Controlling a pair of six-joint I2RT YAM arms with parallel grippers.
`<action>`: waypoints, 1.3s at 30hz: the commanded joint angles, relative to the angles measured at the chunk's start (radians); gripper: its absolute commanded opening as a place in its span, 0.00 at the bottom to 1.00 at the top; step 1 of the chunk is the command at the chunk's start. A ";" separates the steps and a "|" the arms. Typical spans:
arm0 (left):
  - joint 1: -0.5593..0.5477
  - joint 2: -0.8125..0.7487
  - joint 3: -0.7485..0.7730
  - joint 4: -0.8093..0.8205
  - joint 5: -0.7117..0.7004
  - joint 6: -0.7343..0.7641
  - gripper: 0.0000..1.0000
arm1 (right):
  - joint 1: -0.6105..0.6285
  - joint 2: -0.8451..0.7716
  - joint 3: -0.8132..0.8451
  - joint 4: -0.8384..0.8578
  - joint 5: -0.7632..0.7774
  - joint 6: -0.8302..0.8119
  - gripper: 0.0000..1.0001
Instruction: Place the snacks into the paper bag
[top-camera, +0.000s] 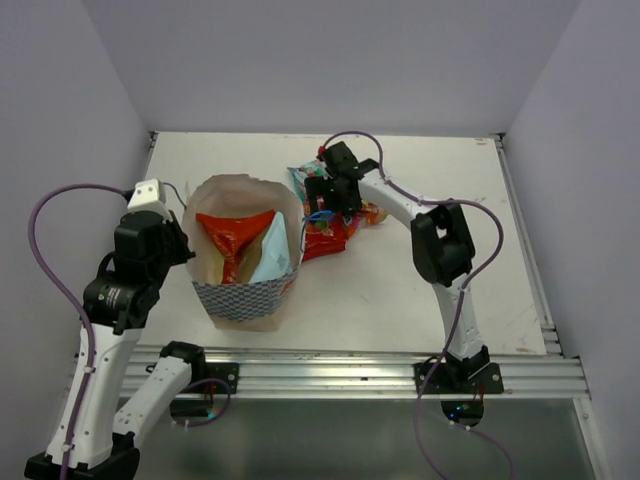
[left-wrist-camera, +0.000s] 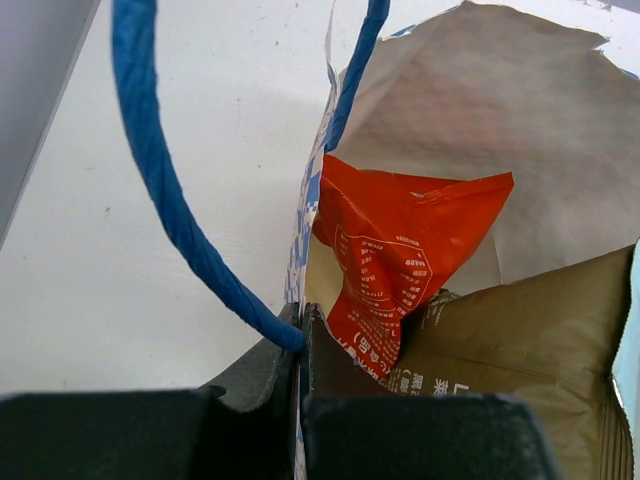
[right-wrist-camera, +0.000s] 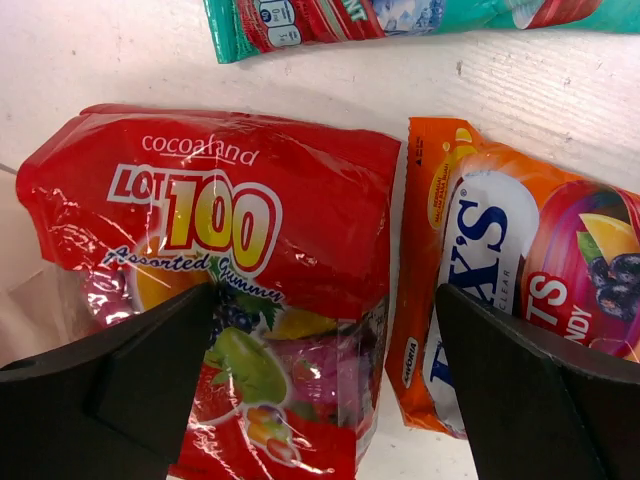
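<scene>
2 pkts (top-camera: 232, 238) in bag (top-camera: 245, 293) — 3 out.

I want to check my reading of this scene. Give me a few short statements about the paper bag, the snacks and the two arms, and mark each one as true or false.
1. The red chip bag is inside the paper bag. True.
2. The left gripper has its jaws open, away from the paper bag. False: the jaws are shut on the bag's rim.
3. The red fruit-candy bag lies on the table, outside the paper bag. True.
4. The right gripper holds the small teal packet. False: its jaws stand open over the red fruit-candy bag, and the small teal packet lies apart on the table.
</scene>
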 joint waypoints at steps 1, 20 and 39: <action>-0.001 -0.020 0.044 -0.009 -0.025 -0.024 0.00 | 0.005 -0.062 -0.042 0.033 0.014 -0.005 0.96; -0.001 -0.083 -0.054 0.005 0.002 -0.021 0.00 | 0.083 -0.407 0.272 -0.115 0.121 -0.093 0.00; -0.003 -0.101 -0.073 0.002 0.023 -0.011 0.00 | 0.488 -0.398 0.348 -0.065 -0.020 -0.038 0.00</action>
